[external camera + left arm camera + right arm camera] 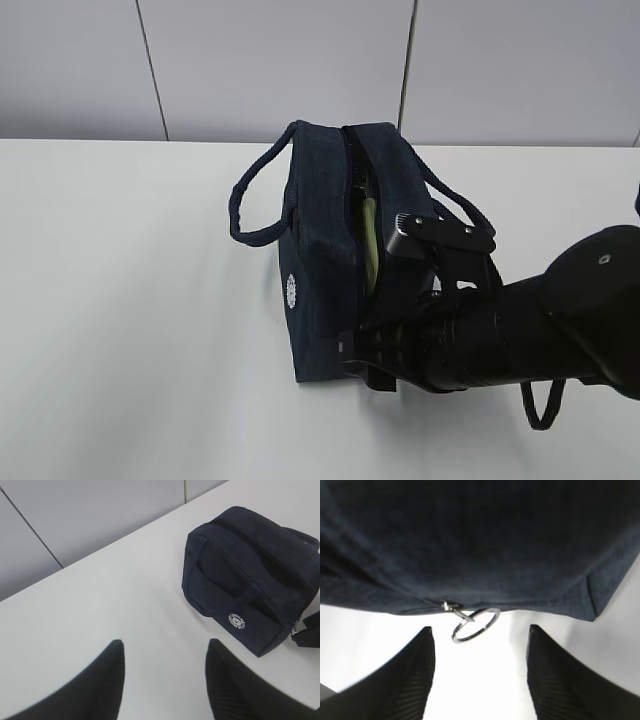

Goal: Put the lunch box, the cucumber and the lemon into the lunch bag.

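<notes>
Here the lunch bag [320, 250] stood on the white table [130, 300], roughly centre and slightly toward the right arm's side. Its top zipper was open along most of its length; through the gap a pale green strip [368, 240] showed inside, which could be the lunch box lid, but the exterior view did not settle this. Cucumber and lemon were not visible in any view.

One loop handle [255, 200] drooped off the bag's left side in the exterior view. The round white logo [292, 290] was on the bag's left side.

Right tool [480, 680]: released, jaws apart, nothing between them. It was at the near end of the bag, with the silver ring pull [476, 625] hanging from the bag's edge just above the gap between the fingers [555, 680], not touching either. In the exterior view the right arm covered the bag's near right corner.

Left tool [165, 680]: also released and holding nothing, hovering above bare table, well apart from the bag. Its camera showed the bag's logo [237, 622] side and the ring end at far right.
</notes>
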